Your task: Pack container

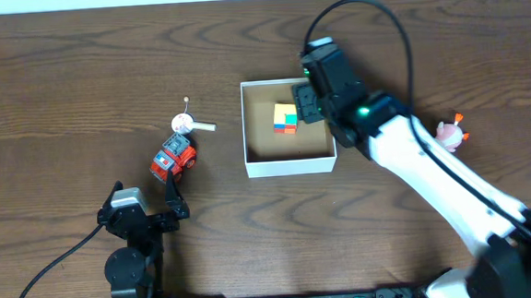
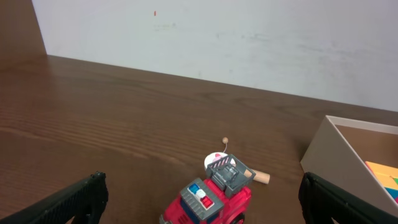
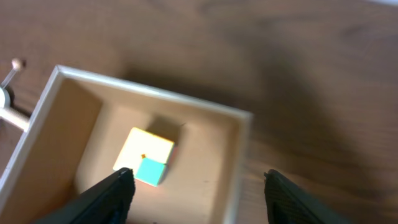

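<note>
Directly below the right tool (image 3: 199, 186), spread wide and empty: container (image 1: 290, 166), multicoloured cube (image 3: 146, 155) inside it. Left tool (image 1: 147, 199) also wide, empty; toy fire truck (image 1: 172, 158) just ahead on tabletop (image 1: 50, 97).

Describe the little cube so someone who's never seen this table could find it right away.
Start at the square white-walled container in the middle. Inside, toward its far side, sits a small cube patched yellow, blue and orange. It is the only toy in the box; the red truck and pink figure lie outside.
</note>
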